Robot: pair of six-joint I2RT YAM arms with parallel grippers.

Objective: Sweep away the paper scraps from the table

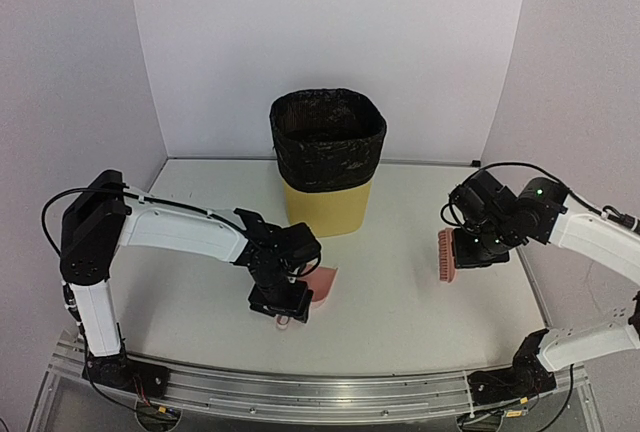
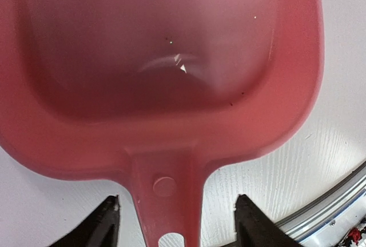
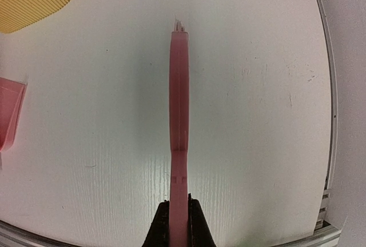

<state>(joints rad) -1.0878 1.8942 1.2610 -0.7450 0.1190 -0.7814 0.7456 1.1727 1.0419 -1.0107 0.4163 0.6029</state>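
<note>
Pink brush pinched by right gripper; left gripper (jaws spread) straddles dustpan handle.

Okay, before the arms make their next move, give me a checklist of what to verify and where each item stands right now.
1. Right gripper shut on the brush: ok, the jaws clamp its handle.
2. Left gripper holding the dustpan: not ok, the jaws stand open on either side of the handle, not touching it.
3. Dustpan empty: ok, only tiny specks inside.
4. Paper scraps gone from the table: none show in any view; under the arms, cannot tell.
5. Bin upright, liner in place: ok.
6. Brush clear of the dustpan: ok, they are well apart in the top view.
</note>
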